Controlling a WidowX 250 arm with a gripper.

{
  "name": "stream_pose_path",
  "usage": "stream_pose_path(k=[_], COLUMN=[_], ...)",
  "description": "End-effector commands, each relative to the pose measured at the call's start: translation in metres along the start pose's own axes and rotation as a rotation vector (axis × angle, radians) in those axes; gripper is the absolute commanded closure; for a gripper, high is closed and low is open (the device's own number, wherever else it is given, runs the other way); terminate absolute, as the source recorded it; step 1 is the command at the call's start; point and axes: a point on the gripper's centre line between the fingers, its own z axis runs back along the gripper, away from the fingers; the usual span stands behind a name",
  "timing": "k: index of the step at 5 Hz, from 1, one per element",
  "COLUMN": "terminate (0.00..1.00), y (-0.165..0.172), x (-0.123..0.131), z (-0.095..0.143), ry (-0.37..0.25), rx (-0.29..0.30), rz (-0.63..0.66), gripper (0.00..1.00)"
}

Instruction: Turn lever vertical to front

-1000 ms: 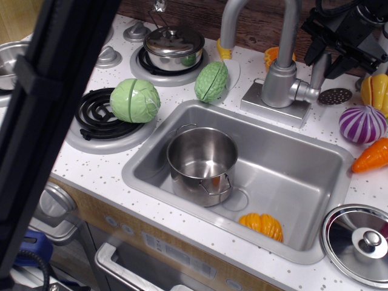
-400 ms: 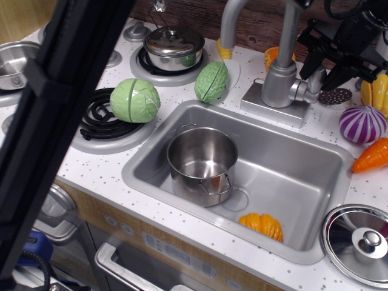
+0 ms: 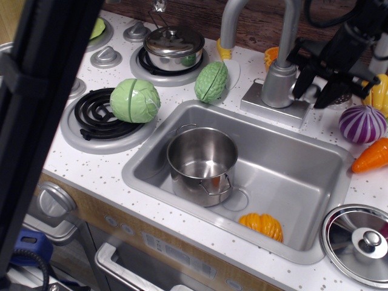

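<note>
At the lower right edge of the frame a steel pot lid (image 3: 359, 242) lies on the white speckled counter (image 3: 109, 173). Just left of it, in the near corner of the sink (image 3: 285, 176), sits an orange toy pumpkin (image 3: 262, 225), with an empty steel pot (image 3: 202, 162) standing further left in the basin. Mid-left, a green cabbage (image 3: 134, 100) rests on the black coil burner (image 3: 100, 113). At the right edge lie a carrot (image 3: 371, 156) and a purple onion (image 3: 362, 123). Behind the sink, upper right, the black gripper (image 3: 320, 90) straddles the lever (image 3: 305, 91) on the faucet body (image 3: 279, 85), fingers apart on either side of it; actual contact cannot be told. At the top stands a lidded pot (image 3: 174, 45).
</note>
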Motion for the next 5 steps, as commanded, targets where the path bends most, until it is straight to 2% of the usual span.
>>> stream_pose_path(k=[1,2,3,4,5], terminate=[0.0,0.0,0.0,0.0,1.0], y=[0.006,0.004,0.004,0.005,0.007], x=[-0.001,-0.003,-0.003,0.0,0.001], z=[0.011,0.004,0.006,0.02,0.035], ry=[-0.05,-0.064,-0.061,-0.037,-0.014], rx=[-0.026,-0.034,-0.03,0.001,0.03], rz=[0.022,0.027,0.029,0.006,-0.007], gripper=[1.0,1.0,0.0,0.0,0.0])
